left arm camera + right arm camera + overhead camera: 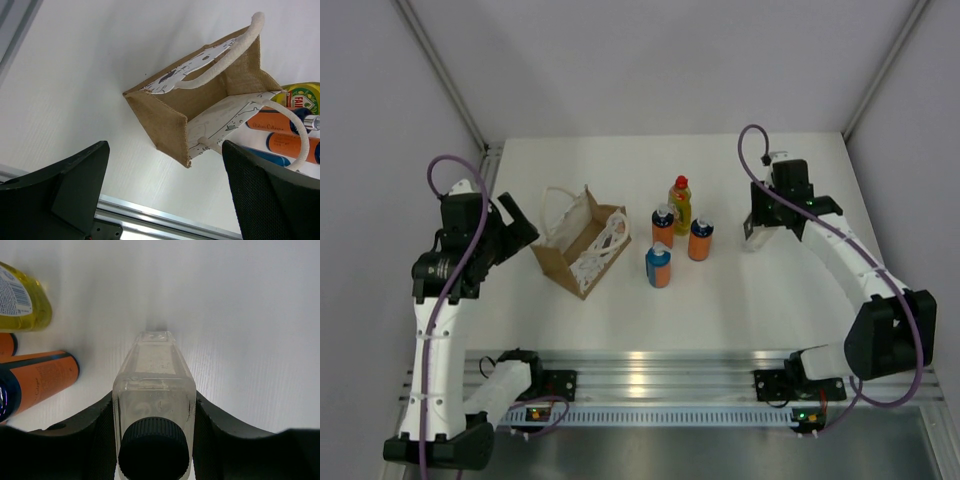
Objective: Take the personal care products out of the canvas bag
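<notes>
On the white table (770, 290), a yellow bottle (680, 203) and three orange-and-blue bottles (663, 228) stand upright at mid-frame, between the canvas bag (582, 245) and the right gripper (757, 228). The bag is coarse tan weave with white cord handles (220, 65), and its mouth is open. Left of it, the left gripper (515, 225) has its fingers spread around nothing. The right gripper clamps the flat whitish bottle (154, 375), whose ribbed dark cap (154, 447) is nearest the wrist camera and whose long axis runs up the frame.

1. Left wrist view: bold letters beginning "FAI", cut off at the frame's edge, on the label of the yellow bottle (301, 95).
2. Same view: slanted script on an orange bottle (272, 125), too blurred to read.
3. Right wrist view: fine print on the yellow bottle's white label and faint marks on the clear flat bottle (154, 365), both illegible.
</notes>
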Robot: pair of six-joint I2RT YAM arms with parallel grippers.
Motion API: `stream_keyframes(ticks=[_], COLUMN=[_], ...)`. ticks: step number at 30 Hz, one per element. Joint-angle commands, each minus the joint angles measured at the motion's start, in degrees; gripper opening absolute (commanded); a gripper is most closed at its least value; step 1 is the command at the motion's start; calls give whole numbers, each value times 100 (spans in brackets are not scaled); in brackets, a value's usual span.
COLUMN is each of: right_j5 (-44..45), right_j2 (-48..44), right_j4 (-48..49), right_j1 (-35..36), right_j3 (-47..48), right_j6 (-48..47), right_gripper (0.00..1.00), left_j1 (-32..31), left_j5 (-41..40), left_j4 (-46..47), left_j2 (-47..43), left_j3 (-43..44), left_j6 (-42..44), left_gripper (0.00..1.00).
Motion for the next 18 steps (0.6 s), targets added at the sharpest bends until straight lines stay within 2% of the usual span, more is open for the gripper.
stream_keyframes(ticks=[1,4,5,7,10,15,18], right_j5=[193,123,88,70,0,-71,-115], right_j2=[-133,25,95,166,315,421,430], right_j4=[1198,1154,1128,1075,926,864,846], right_j1=[91,91,100,100,100,100,91], right_j3=[222,231,240,266,380,451,486], right_j6=[-43,80,89,125,107,98,116], right_gripper=[0,8,16,26,37,50,72], left_j1=[-2,-2,-2,-2,-11,-11,-11], left_j5=[-316,-457,-483,-483,-492,-536,-501], left_j4=[-152,-187,-196,-213,-240,-257,-257], left_j2=[-162,-189,-189,-180,-180,-162,-127], left_j3=[-78,-44,-35,-8,44,80,123], left_j6=[192,271,280,307,342,368,386], left_gripper=[98,98,98,98,98,98,98])
